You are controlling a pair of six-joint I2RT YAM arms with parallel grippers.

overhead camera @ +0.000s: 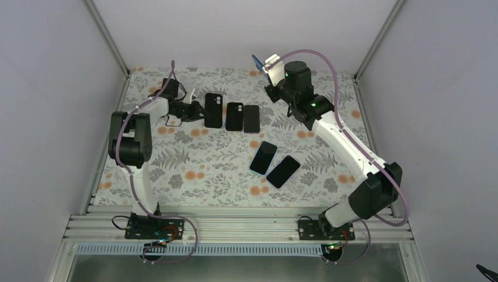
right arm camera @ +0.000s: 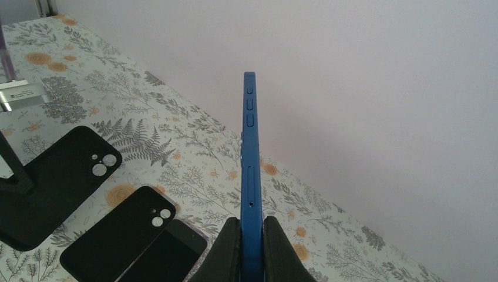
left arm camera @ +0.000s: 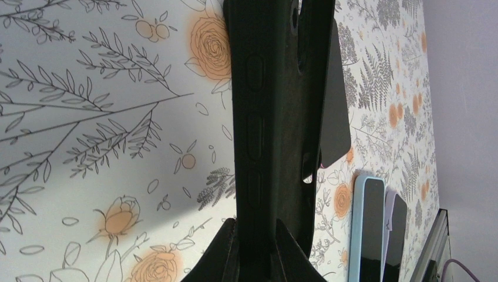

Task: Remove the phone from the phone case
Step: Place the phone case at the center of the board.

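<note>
- Phone (right arm camera: 250, 147), the blue one, is hanging bare above the far right part of the desk (overhead camera: 194, 170), out of any case and turned edge-on to the right wrist camera, with its side buttons showing.
- The right end effector (right arm camera: 251, 222) is pinching this phone by its lower end, with one finger pressing on each flat face.
- The left end effector (left arm camera: 255, 223) is clamping the left edge of a black phone case (left arm camera: 270, 117) at the far left of the desk. Whether that case is resting on the surface or riding just above it cannot be told.
- Two black cases are showing in all. The second black case (overhead camera: 234, 116) is lying flat just to the right of the held one, with its camera cut-outs facing up.
- Four phones are showing in all, counting the blue one in the air.
- A dark phone (overhead camera: 251, 118) is lying right beside the second case, on its right.
- Two more are lying side by side at a slant in the middle of the desk: a light-blue-edged phone (overhead camera: 262, 157) and a black phone (overhead camera: 283, 171).
</note>
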